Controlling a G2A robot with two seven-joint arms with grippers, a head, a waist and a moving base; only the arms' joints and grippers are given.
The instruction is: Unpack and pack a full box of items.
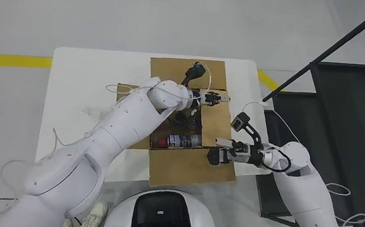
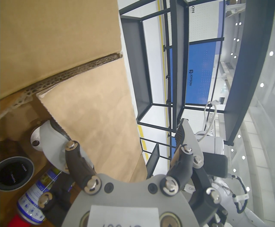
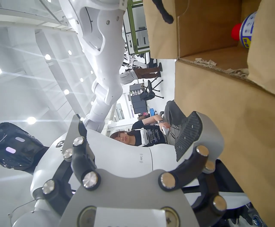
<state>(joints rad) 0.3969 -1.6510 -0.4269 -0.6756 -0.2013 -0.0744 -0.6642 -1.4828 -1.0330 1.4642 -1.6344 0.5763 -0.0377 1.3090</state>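
Cardboard box (image 1: 188,168), brown with its flaps folded out, sits toward the right edge of the white surface (image 1: 90,75), its near flap reaching the near edge. Inside, a white-and-blue spray can with a red cap (image 1: 177,140) lies on its side, with a black open-ended tube (image 2: 15,173) and a white rounded plastic piece (image 2: 46,137) close by, so by my reading there's plenty left to unpack.

Left tool (image 1: 218,98) is over the box's right side, spread wide and empty. It looks to straddle the right flap, one finger down by the white piece, the other outside the cardboard. Right tool (image 1: 218,150) hangs just beside the box's near-right corner, also spread, holding nothing.

Here's the danger. Close the left tool now and it likely bites cardboard instead of an item, and any lift would drag the whole box toward the right edge, where a black metal rack (image 1: 336,92) stands close. That can could roll, too. And the two arms are near each other, so a careless reach risks a knock.
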